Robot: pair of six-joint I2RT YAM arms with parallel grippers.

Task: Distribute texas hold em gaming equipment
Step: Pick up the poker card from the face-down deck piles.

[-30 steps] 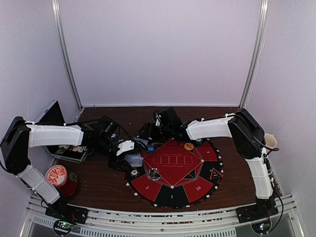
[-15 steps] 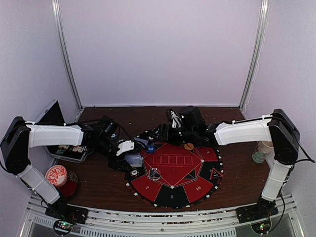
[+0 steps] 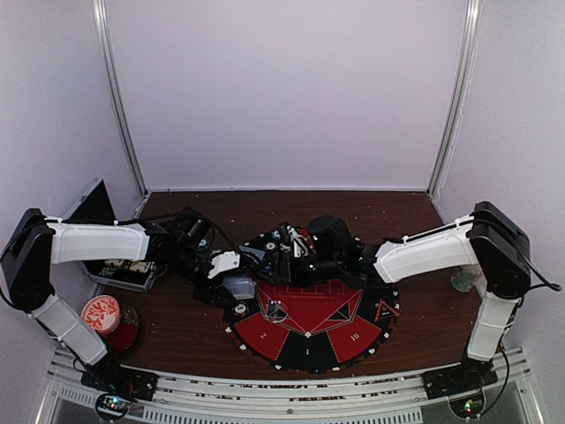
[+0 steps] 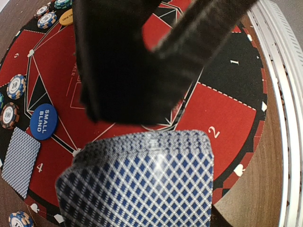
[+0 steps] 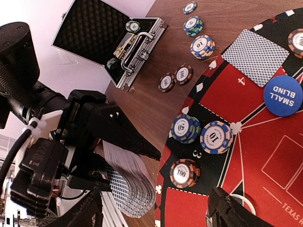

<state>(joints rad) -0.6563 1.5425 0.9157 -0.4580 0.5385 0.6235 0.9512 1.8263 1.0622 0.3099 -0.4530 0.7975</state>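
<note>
One open case (image 5: 87, 28), chip (image 5: 133, 26) inside

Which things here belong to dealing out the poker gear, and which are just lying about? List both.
Job in hand: deck of cards; dealt card; small blind button; orange button; poker chips.

Lying about: round mat; open metal case; red-and-white patterned disc.
</note>
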